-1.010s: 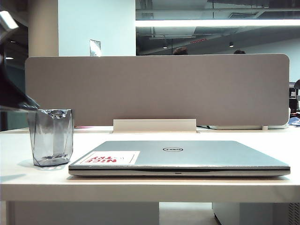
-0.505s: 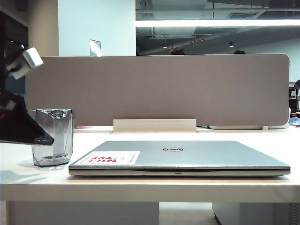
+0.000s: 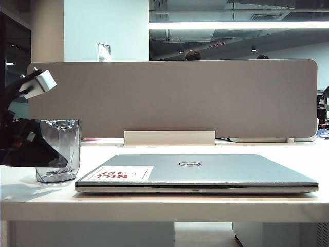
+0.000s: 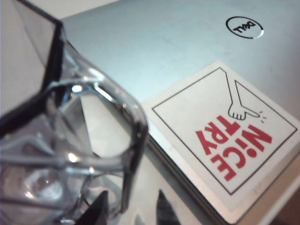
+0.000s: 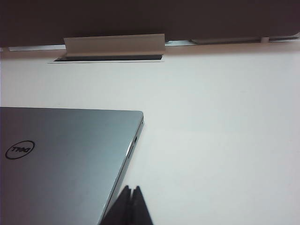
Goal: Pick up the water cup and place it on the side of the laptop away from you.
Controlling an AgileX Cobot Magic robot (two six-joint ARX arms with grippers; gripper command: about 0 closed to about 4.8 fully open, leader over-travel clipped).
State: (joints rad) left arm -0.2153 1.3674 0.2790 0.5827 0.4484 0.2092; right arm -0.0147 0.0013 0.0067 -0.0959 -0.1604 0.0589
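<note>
The water cup (image 3: 58, 150), clear grey-tinted glass with faceted sides, stands on the white table (image 3: 164, 206) just left of the closed silver laptop (image 3: 205, 170). My left gripper (image 3: 43, 152) reaches in from the left at cup height. In the left wrist view the cup (image 4: 70, 140) fills the near side, and the left gripper (image 4: 133, 211) is open. One fingertip shows against the glass; the other is over the table between cup and laptop (image 4: 178, 51). My right gripper (image 5: 131, 190) is shut and empty, above the table by the laptop's (image 5: 65, 154) right edge.
A grey partition panel (image 3: 169, 98) runs along the table's far side, with a white cable box (image 3: 169, 137) at its foot behind the laptop. A white sticker with red letters (image 4: 229, 140) lies on the lid near the cup.
My left arm has swung down and in from the left edge until its gripper sits level with the cup. Cup and laptop have not moved.
</note>
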